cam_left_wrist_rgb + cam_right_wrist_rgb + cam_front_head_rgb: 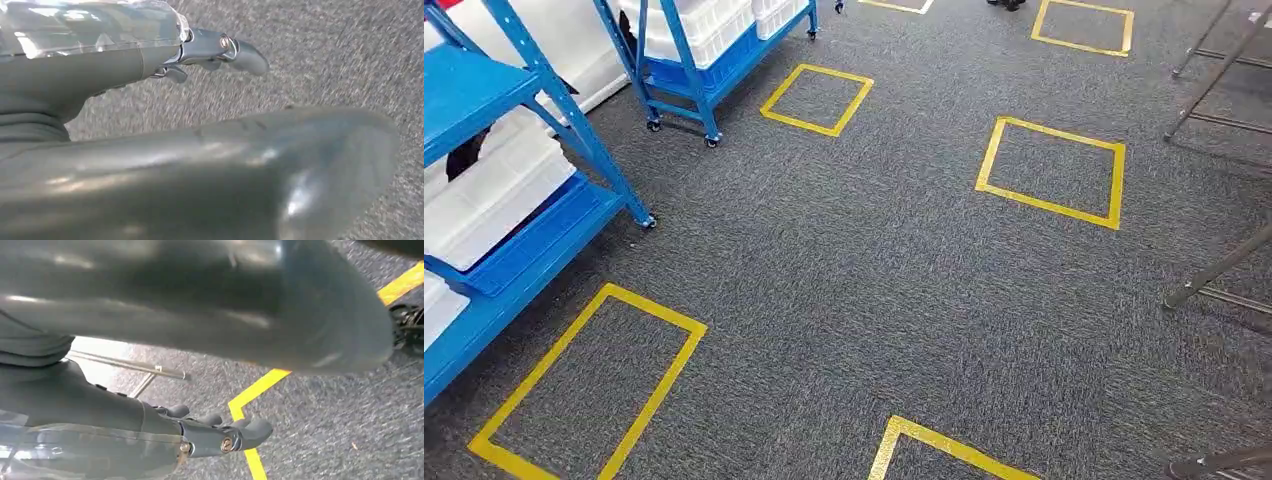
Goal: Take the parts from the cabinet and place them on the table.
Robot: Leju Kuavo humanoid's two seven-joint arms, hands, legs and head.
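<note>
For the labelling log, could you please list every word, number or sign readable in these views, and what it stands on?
None: no readable text in any view.
Blue racks: no labels visible.
White bins: plain, no print visible.
Yellow tape squares on the grey carpet: floor markings without letters or numbers.
Left robot hand and right robot hand: no markings legible.

To my left stands the blue wheeled cabinet (514, 170), its shelves holding white bins (489, 195), a second such cabinet (699, 60) beyond it.
</note>
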